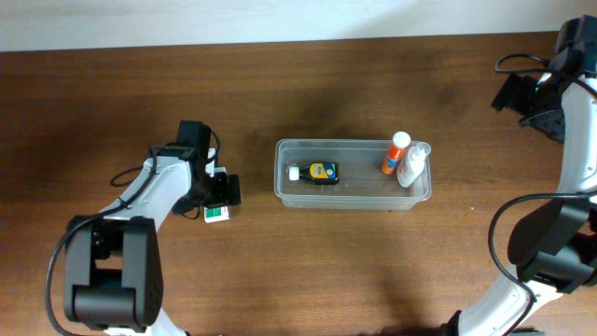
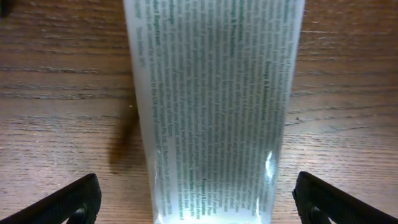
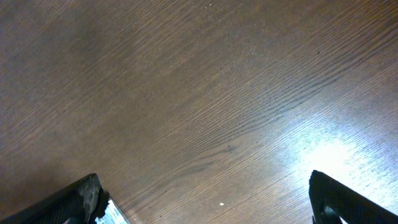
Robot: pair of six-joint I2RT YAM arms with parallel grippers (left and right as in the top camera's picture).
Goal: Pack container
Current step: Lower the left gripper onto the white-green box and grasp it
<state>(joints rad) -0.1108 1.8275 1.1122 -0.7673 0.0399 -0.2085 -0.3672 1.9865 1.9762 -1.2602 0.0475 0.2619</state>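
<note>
The clear plastic container [image 1: 359, 200] stands at the table's middle. It holds a small yellow and black bottle [image 1: 322, 172] lying flat, an orange bottle with a white cap [image 1: 395, 154] and a clear white bottle [image 1: 413, 166]. A white package with green print [image 1: 216, 213] lies on the table left of the container. In the left wrist view the package [image 2: 211, 106] sits between the fingers of my left gripper [image 2: 199, 211], which is open and not touching it. My right gripper [image 1: 522, 93] is open and empty at the far right, over bare wood [image 3: 205, 202].
The wooden table [image 1: 373, 271] stretches around the container. A pale wall strip [image 1: 280, 19] runs along the far edge. The right arm's cables [image 1: 522, 63] hang at the upper right.
</note>
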